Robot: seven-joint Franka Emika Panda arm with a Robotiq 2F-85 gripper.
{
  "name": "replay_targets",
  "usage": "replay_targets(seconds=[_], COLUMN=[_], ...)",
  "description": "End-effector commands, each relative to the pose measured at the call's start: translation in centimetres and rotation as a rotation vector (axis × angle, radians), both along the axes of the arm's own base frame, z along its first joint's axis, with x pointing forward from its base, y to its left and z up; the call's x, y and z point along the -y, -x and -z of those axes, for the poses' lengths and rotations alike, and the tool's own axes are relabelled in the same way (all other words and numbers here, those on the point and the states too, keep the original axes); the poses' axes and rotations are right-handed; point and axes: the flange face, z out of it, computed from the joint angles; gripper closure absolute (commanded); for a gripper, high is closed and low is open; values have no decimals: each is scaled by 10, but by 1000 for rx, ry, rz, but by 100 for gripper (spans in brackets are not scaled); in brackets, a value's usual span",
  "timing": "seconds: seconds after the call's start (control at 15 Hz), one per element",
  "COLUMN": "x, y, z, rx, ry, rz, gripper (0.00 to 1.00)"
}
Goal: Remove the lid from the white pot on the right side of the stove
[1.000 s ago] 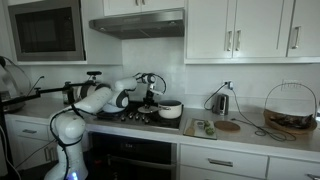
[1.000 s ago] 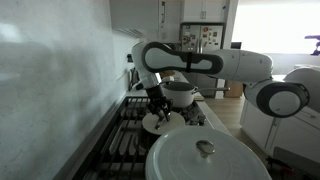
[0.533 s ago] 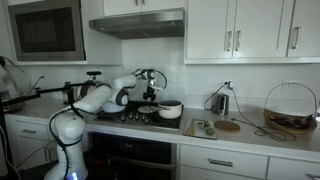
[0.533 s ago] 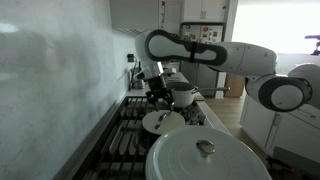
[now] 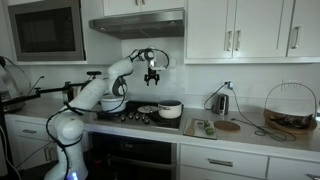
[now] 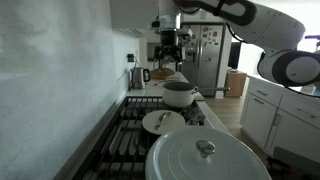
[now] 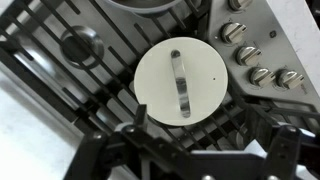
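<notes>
Kitchen: white cabinets and a hood above a gas stove with black grates.
White pot: on the stove's right side, uncovered.
Lid: lies flat on the grate just left of the pot. It is likely light, stiff and smooth-rimmed.
Hold: the raised strip handle across the lid's centre.
Gripper: high above the stove, jaws wide and empty.
Writing: none legible.

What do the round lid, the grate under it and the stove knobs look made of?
Lid: white enamelled metal or ceramic, smooth and matte, with a metallic strip handle.
Grate: likely black cast iron, judging by its dull dark bars.
Knobs: seemingly brushed metal, with a silvery sheen.
</notes>
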Motion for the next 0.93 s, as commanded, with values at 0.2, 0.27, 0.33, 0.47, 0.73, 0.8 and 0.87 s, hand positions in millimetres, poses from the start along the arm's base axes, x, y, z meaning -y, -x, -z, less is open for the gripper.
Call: replay_targets(seconds=[0.2, 0.27, 0.33, 0.47, 0.73, 0.8, 0.87], x=[66, 72, 79, 77, 84, 83, 83], y=[56, 62, 68, 63, 69, 69, 68], z=[-111, -120, -126, -123, -130, -129, -128], rx=[83, 90, 87, 92, 92, 89, 87], ry=[3, 10, 20, 5, 13, 15, 16], rz=[285, 329, 367, 332, 366, 366, 366], gripper=[0, 0, 0, 0, 0, 0, 0])
